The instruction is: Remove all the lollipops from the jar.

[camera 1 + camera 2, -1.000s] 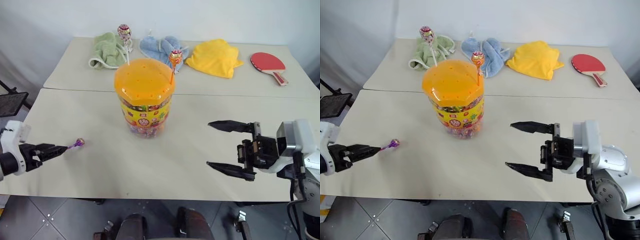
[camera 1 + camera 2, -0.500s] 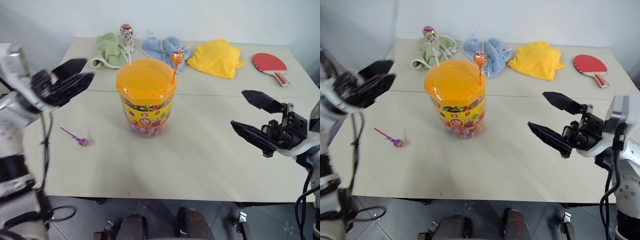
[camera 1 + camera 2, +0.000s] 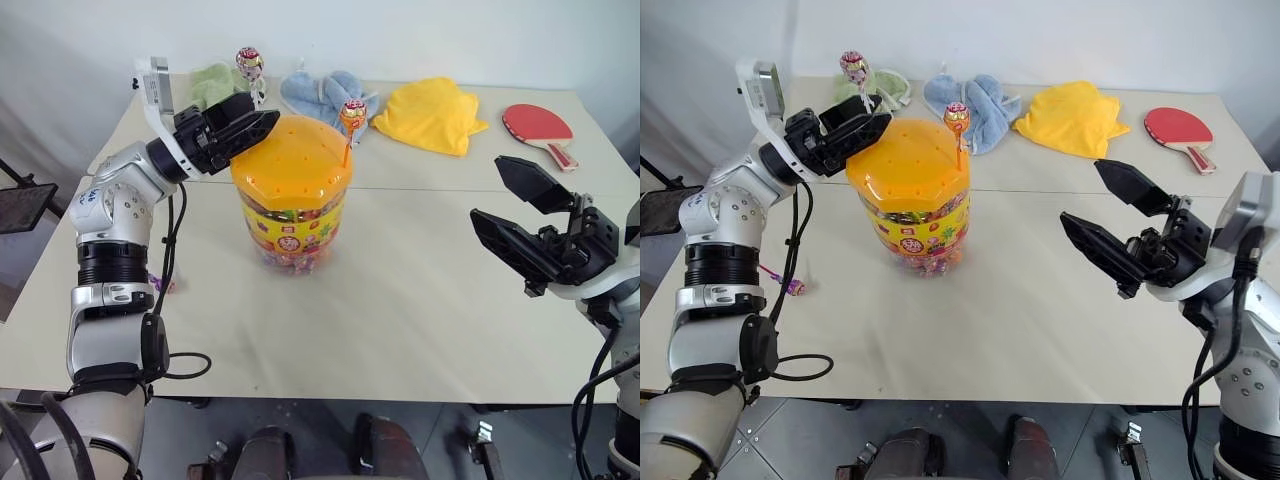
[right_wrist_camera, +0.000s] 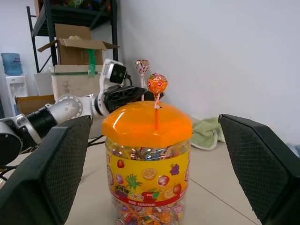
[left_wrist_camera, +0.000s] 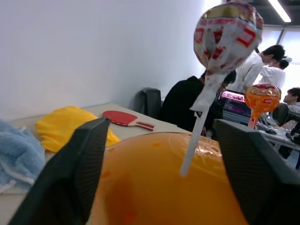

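Lollipops first: pink-silver lollipop [image 3: 249,63] and orange lollipop [image 3: 352,113] planted by their sticks in holes of the domed orange lid [image 3: 291,155], heads standing clear above it, upper centre of the frame, presumably so each can be pinched and drawn straight up. Purple lollipop [image 3: 793,288] flat on the bench [image 3: 400,300], left of the jar [image 3: 291,215] and half hidden behind the left forearm, so one of three judged already out. Jar upright near the middle of the bench, its clear wall showing a mass of wrapped sweets behind the cartoon label.

Left claw [image 3: 245,126] at the lid's upper-left edge, fingers parted and empty; seen from the wrist, straddles the pink-silver stick [image 5: 194,140] without touching it, probably lined up for the next pull. Right claw [image 3: 520,212] at the right of the frame, well apart from the jar, spread wide, holding nothing, aimed toward the jar as if waiting.
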